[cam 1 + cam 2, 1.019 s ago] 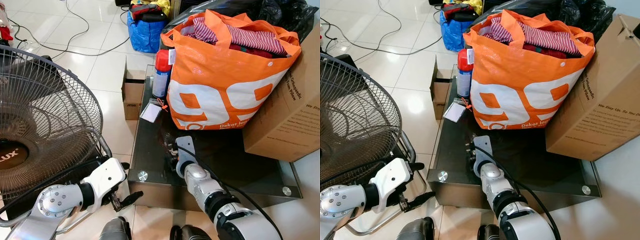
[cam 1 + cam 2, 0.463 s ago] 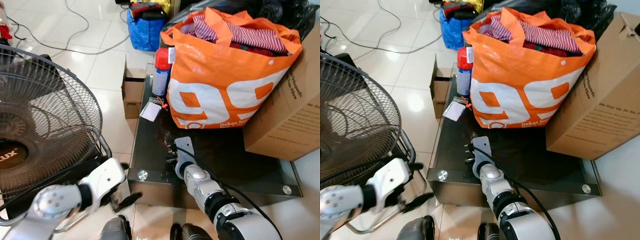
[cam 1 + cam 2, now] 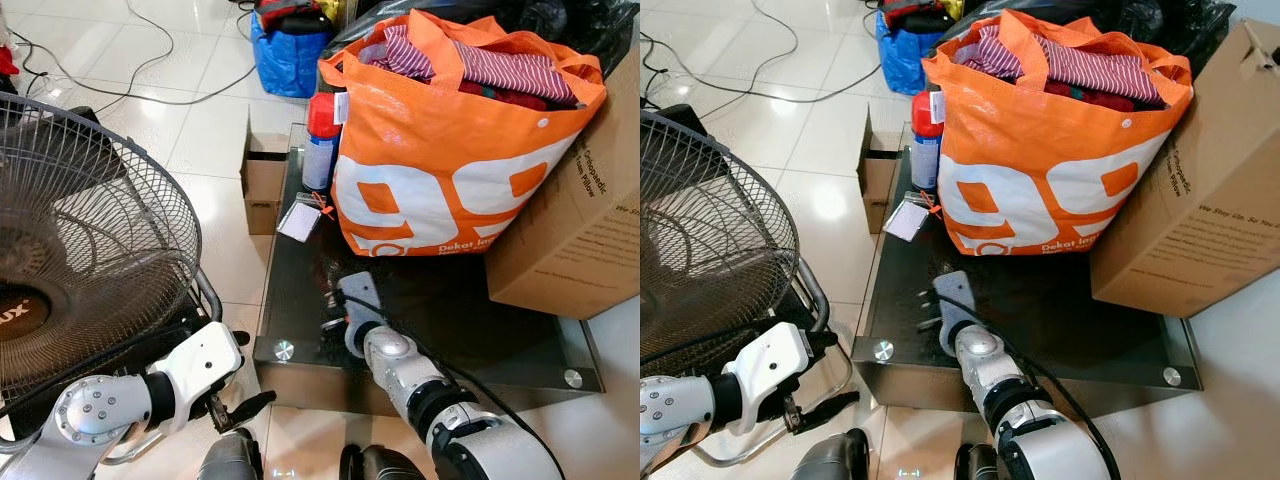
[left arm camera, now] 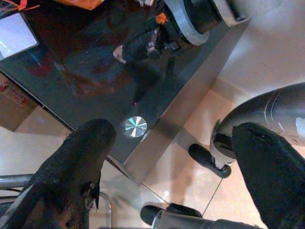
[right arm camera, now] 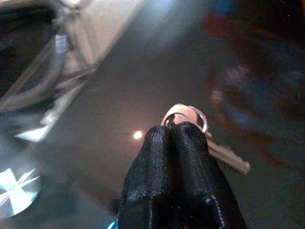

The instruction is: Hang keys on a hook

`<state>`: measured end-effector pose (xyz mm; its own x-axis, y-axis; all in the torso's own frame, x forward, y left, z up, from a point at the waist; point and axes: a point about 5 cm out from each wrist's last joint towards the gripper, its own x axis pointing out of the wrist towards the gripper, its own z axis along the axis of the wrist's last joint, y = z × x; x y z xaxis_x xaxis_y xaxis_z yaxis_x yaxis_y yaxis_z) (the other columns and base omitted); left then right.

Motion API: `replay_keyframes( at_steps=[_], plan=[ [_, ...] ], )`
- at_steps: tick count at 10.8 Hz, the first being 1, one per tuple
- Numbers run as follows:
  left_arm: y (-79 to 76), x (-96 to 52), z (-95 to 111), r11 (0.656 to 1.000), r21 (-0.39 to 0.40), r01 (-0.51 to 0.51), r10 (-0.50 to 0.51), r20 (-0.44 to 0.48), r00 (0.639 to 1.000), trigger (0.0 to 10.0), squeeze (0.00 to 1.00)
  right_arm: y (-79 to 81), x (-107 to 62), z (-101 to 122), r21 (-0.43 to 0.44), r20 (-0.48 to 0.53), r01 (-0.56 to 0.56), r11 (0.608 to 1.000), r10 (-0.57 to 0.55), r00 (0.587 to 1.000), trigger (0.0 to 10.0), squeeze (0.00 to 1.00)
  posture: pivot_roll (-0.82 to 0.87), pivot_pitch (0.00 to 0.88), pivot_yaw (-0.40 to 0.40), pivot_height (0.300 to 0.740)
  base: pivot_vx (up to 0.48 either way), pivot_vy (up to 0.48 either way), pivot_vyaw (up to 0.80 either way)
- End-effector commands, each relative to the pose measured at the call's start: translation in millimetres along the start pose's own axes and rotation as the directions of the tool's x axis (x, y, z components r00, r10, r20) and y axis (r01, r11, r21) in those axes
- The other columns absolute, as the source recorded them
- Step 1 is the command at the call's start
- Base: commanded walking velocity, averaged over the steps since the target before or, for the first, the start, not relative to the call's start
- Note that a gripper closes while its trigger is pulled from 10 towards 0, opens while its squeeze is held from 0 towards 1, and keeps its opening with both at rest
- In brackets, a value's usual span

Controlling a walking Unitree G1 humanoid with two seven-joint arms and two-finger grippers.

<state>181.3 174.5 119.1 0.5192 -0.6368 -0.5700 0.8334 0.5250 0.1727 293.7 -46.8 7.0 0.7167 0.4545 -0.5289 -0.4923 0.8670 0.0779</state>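
Carrying step in hand: right gripper (image 5: 180, 131) held above the dark glass table (image 3: 300, 290), fingers (image 5: 157, 162) pressed together and pinched on the ring of the keys (image 5: 209, 143), which hang clear of the glass near the table's front edge with one blade sticking out beside the fingertips; judged early in the task, with the keys already lifted and the carry under way; no hook to be made out anywhere here, so next move likely calls for carrying the keys on without letting the ring slip, then turning to find the hook. Left gripper (image 4: 171, 157) hanging low off the table's front corner, fingers spread wide and holding nothing. Around: big orange bag (image 3: 450, 150) stuffed with clothes just behind the working arm; cardboard box (image 3: 570, 220) to its right; red-capped spray can (image 3: 320, 140) and a small white card (image 3: 300, 222) toward the table's far left; standing fan (image 3: 80, 240) crowding the left side, close to the left arm; cables (image 3: 160, 80) on the tiled floor beyond; bag and fan judged the likeliest to snag a turn.
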Motion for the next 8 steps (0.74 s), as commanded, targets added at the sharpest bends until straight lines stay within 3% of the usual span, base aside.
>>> replay_keyframes(
  at_steps=[1, 2, 3, 5, 6, 7, 8],
  plan=[
    [-4.2, 3.2, 1, 1.000, -0.004, 0.015, -0.015, 0.011, 1.000, 10.0, 0.00, -0.1, -4.1, -13, -0.045, -0.054, -0.079, 0.996, 0.076, 0.996, 0.6, 0.00, 0.10, 0.178, -0.080, 0.740, 0.000, 0.000, 0.00],
    [-5.3, 5.0, 1, 1.000, -0.005, 0.013, -0.013, 0.016, 1.000, 10.0, 0.00, -12.5, -10.9, -18, -0.125, -0.068, -0.110, 0.986, 0.102, 0.992, 0.5, 0.00, 0.10, 0.167, -0.084, 0.740, 0.000, 0.000, 0.00],
    [-6.9, 8.6, 1, 1.000, -0.006, 0.011, -0.011, 0.023, 1.000, 10.0, 0.00, -34.9, -23.7, -25, -0.235, -0.088, -0.123, 0.964, 0.105, 0.991, 0.2, 0.00, 0.09, 0.153, -0.089, 0.740, 0.000, 0.000, 0.00],
    [-7.7, 12.8, 3, 1.000, -0.008, 0.011, -0.011, 0.037, 0.999, 10.0, 0.00, -65.6, -37.6, -19, -0.338, -0.062, -0.045, 0.940, 0.026, 0.998, 1.7, 0.00, 0.08, 0.138, -0.087, 0.740, 0.000, 0.000, 0.00],
    [-7.7, 13.5, 3, 1.000, -0.007, 0.013, -0.013, 0.038, 0.999, 10.0, 0.00, -68.2, -38.6, -13, -0.337, -0.033, -0.027, 0.941, 0.017, 0.999, 1.6, 0.00, 0.08, 0.138, -0.087, 0.740, 0.000, 0.000, 0.00],
    [-7.6, 13.7, 4, 1.000, -0.004, 0.015, -0.015, 0.039, 0.999, 10.0, 0.00, -58.3, -38.8, -4, -0.358, -0.012, -0.097, 0.928, 0.100, 0.995, 2.3, 0.00, 0.09, 0.133, -0.083, 0.740, 0.000, 0.000, 0.00],
    [-7.4, 13.0, 3, 1.000, -0.005, 0.015, -0.015, 0.038, 0.999, 10.0, 0.00, -50.5, -38.3, 0, -0.381, 0.002, -0.134, 0.915, 0.146, 0.989, 7.6, 0.00, 0.09, 0.134, -0.083, 0.740, 0.000, 0.000, 0.00]
  ],
)
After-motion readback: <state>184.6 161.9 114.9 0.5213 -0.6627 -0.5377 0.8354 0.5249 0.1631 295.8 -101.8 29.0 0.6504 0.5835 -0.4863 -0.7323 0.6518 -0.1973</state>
